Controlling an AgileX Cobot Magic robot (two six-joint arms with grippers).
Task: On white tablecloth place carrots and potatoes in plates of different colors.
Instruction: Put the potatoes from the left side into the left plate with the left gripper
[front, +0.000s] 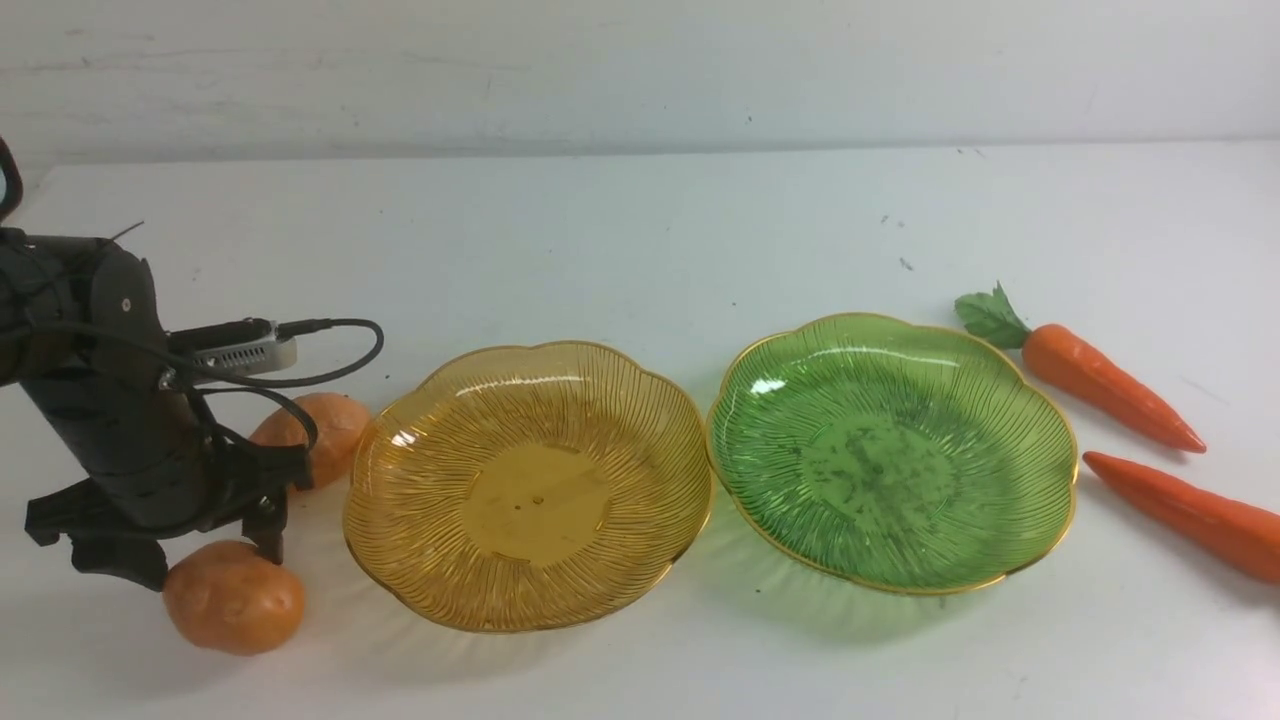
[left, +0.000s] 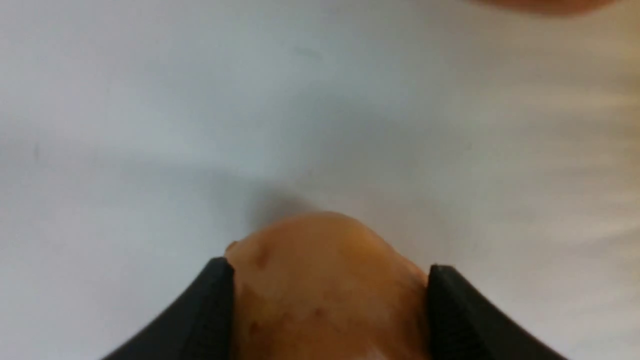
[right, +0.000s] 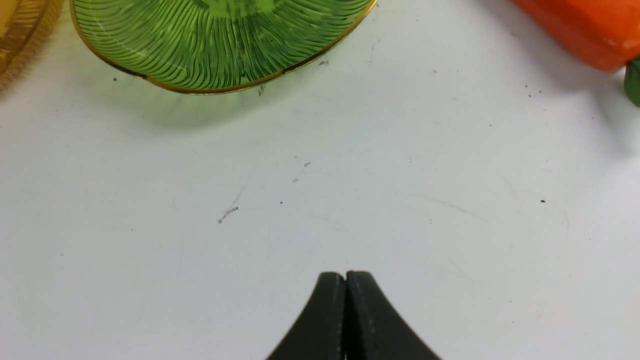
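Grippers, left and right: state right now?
Left gripper: closed on the near potato, a finger against each side.
Right gripper: shut, holding nothing.

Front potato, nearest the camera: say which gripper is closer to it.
Left. The left gripper has its fingers against both sides of the front potato; the right gripper sits shut over the cloth near the green plate, far off.

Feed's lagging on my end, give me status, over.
Left gripper shut on near potato, potato just off cloth. Right gripper shut, empty. Yellow plate and green plate bare. Nothing between potato and yellow plate.
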